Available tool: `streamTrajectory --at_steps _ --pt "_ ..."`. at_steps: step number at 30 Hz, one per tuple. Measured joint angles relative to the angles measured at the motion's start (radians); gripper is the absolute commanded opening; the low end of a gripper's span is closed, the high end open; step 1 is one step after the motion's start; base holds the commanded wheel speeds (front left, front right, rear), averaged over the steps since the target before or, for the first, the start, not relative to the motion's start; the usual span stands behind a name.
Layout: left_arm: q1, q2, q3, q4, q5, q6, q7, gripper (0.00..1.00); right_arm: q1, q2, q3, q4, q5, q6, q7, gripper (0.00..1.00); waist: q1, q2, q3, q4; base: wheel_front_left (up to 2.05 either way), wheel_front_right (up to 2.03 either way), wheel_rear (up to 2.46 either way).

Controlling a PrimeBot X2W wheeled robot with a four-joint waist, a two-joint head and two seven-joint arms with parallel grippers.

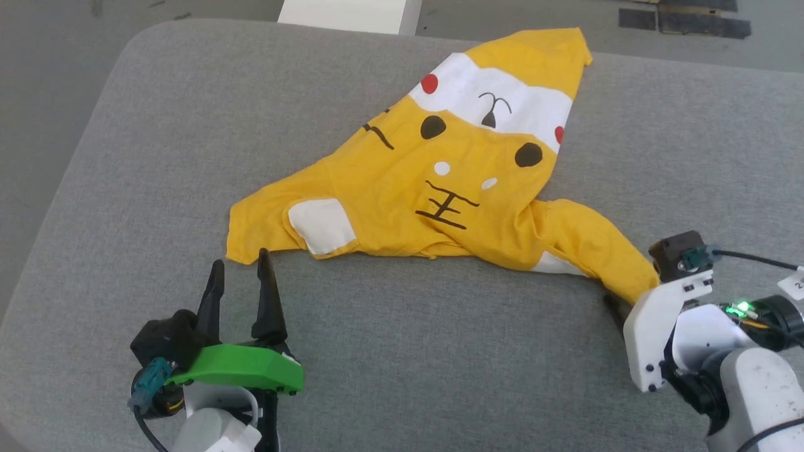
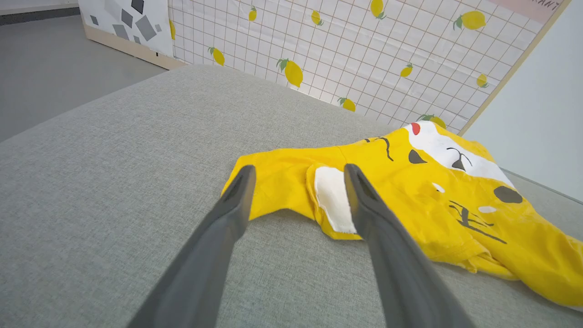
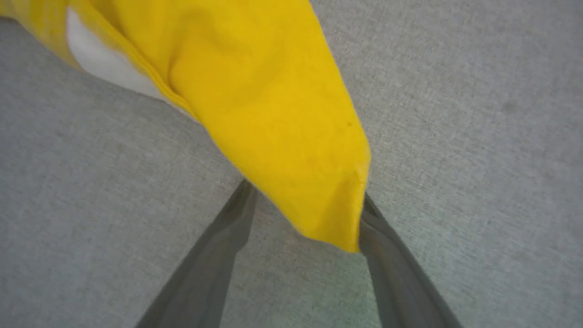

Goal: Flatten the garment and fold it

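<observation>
The garment (image 1: 452,182) is a bright yellow T-shirt with white patches, red dots and black marks, spread crumpled on a grey padded surface (image 1: 402,351). My left gripper (image 1: 240,262) stands open at the shirt's near left corner. In the left wrist view the left gripper (image 2: 298,171) has its tips over the garment (image 2: 410,196) beside a white patch. My right gripper (image 1: 625,304) is at the shirt's near right tip, mostly hidden by its white wrist mount. In the right wrist view the right gripper (image 3: 305,196) is open, with the garment's yellow corner (image 3: 273,114) lying loose between its fingers.
The padded surface has a rounded edge at the left and far side, with grey floor (image 1: 56,75) beyond. A white board (image 1: 348,14) and dark strips (image 1: 684,19) lie on the floor at the back. A lemon-patterned panel (image 2: 341,50) stands behind.
</observation>
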State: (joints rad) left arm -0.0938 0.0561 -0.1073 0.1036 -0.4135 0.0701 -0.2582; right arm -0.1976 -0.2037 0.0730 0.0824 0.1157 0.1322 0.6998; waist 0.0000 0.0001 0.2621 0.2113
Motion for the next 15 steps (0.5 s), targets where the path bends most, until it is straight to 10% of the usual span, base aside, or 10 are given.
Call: streamTrajectory --at_steps 1,9,15 --pt "0.0 0.0 0.001 0.001 0.0 0.0 0.0 1.0 -0.005 0.001 -0.003 0.001 0.0 0.0 -0.006 0.0 0.0 0.0 0.003 0.002 0.0 0.0 0.0" --pt "-0.02 0.014 0.002 0.031 -0.002 0.017 0.069 1.0 -0.016 0.018 -0.03 -0.014 0.028 0.0 -0.039 0.0 0.0 0.0 -0.004 -0.023 0.0 0.0 0.0" --pt "-0.12 0.087 0.031 0.095 -0.016 0.101 0.38 1.0 -0.016 0.013 -0.054 -0.075 0.044 0.0 -0.041 0.0 0.0 0.0 0.004 -0.05 0.0 0.0 0.0"
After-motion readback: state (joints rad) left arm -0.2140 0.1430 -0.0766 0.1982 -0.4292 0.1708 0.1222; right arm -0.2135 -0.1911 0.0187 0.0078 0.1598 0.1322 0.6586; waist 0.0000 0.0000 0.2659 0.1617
